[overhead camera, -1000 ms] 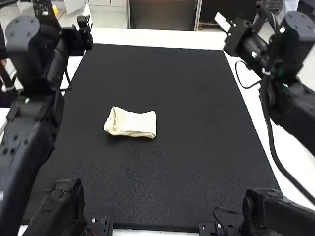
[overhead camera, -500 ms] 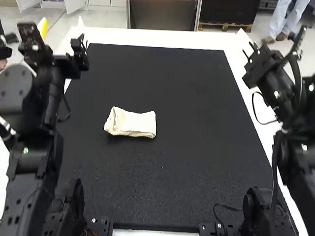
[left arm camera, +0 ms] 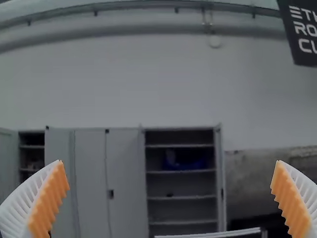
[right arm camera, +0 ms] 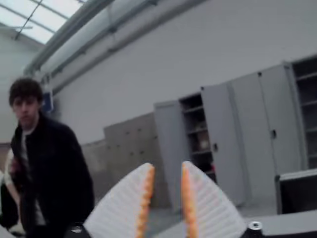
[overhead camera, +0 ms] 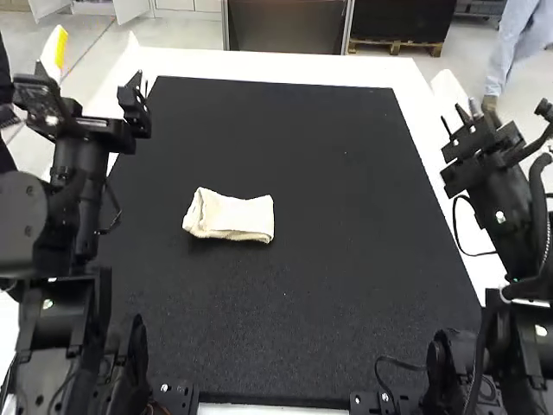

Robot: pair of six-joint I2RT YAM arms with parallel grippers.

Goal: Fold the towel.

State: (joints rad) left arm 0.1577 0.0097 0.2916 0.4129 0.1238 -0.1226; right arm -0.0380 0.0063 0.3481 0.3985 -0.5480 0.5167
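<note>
A cream towel (overhead camera: 230, 215) lies in a small, folded rectangular bundle on the black mat, left of its middle in the high view. Its left end shows rounded, stacked layers. My left gripper (overhead camera: 93, 41) is raised at the mat's far left corner, away from the towel. In the left wrist view, my left gripper (left arm camera: 169, 162) is wide open with nothing between its pads. My right gripper (overhead camera: 448, 82) is up by the far right edge, well apart from the towel. Seen from its own wrist, the right gripper (right arm camera: 168, 165) is open by a narrow gap, holding nothing.
The black mat (overhead camera: 346, 242) covers most of the white table (overhead camera: 285, 64). Both arms stand along its sides, with their bases at the near corners. A thin black cable (overhead camera: 463, 240) loops over the right table edge.
The right gripper has shifted right and somewhat nearer in the high view. The left gripper has moved slightly left. The towel lies as before.
</note>
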